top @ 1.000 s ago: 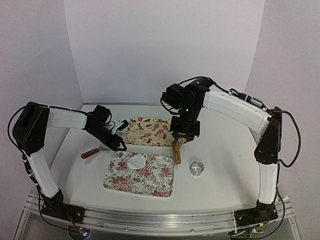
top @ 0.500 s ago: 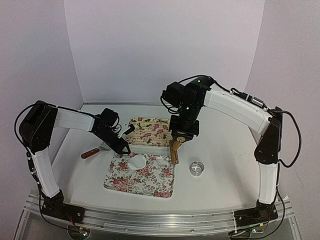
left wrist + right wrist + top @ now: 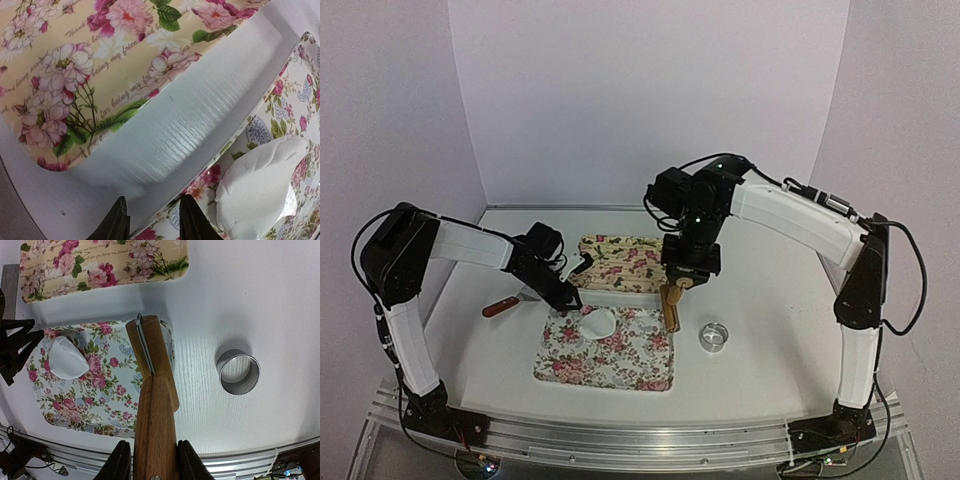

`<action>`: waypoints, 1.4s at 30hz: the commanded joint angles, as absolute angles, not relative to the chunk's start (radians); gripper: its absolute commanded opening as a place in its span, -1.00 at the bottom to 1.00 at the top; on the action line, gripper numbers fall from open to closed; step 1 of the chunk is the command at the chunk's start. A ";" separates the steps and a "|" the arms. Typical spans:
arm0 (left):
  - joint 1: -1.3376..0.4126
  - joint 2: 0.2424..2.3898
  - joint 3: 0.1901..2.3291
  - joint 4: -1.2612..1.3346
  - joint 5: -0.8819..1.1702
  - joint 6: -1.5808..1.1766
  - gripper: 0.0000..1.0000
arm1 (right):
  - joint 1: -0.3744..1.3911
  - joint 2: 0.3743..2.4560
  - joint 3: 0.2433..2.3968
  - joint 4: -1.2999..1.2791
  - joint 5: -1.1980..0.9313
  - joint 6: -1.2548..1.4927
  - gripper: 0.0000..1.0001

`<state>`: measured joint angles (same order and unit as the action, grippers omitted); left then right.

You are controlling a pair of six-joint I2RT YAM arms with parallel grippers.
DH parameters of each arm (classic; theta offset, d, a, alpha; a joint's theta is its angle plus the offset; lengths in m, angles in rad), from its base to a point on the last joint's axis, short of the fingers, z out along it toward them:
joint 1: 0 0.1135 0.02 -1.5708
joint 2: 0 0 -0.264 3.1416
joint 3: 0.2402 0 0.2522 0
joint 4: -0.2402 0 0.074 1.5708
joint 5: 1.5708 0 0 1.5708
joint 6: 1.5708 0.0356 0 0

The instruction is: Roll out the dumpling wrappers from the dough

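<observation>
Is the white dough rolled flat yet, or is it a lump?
A lump. The dough looks thick and rounded with creased edges, sitting on the nearer flowered tray.

Left arm (image 3: 470, 243) reaches rightward, low; left gripper (image 3: 152, 225) fingers near together, grip unclear. Right arm (image 3: 790, 215) arched; right gripper (image 3: 152, 460) points down, clamped on brown wooden-handled tool (image 3: 156, 410).

Matt white dough (image 3: 260, 185), shiny metal ring (image 3: 239, 389), smooth brown wooden handle (image 3: 155, 430).
</observation>
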<state>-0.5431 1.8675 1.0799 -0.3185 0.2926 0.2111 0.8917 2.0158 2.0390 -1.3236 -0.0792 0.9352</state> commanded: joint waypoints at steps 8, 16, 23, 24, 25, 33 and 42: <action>-0.729 1.743 0.931 -0.406 0.203 -0.146 -0.53 | 0.894 1.896 1.996 -1.305 -0.142 0.853 -1.00; -0.951 1.750 0.898 -0.369 0.218 -0.439 -0.59 | 0.894 1.804 1.882 -1.237 -0.184 0.805 -1.00; -1.084 1.725 0.895 -0.382 0.177 -0.660 -0.54 | 0.908 1.678 1.667 -1.127 -0.240 0.827 -1.00; -1.090 1.716 0.896 -0.377 0.175 -0.672 -0.52 | 0.911 1.657 1.634 -1.107 -0.252 0.840 -1.00; -1.092 1.707 0.898 -0.374 0.173 -0.678 -0.49 | 0.915 1.638 1.608 -1.087 -0.261 0.854 -1.00; -1.085 1.723 0.964 -0.416 0.130 -0.566 -0.39 | 0.971 1.633 1.503 -0.894 -0.278 0.897 -1.00; -0.985 1.695 0.900 -0.355 0.218 -0.447 -0.50 | 1.057 1.801 1.582 -0.836 -0.202 0.917 -1.00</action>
<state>-1.0266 1.7271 0.9267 -0.3736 0.1820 -0.5209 1.0397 1.7422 1.5199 -0.8982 -0.2435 0.8930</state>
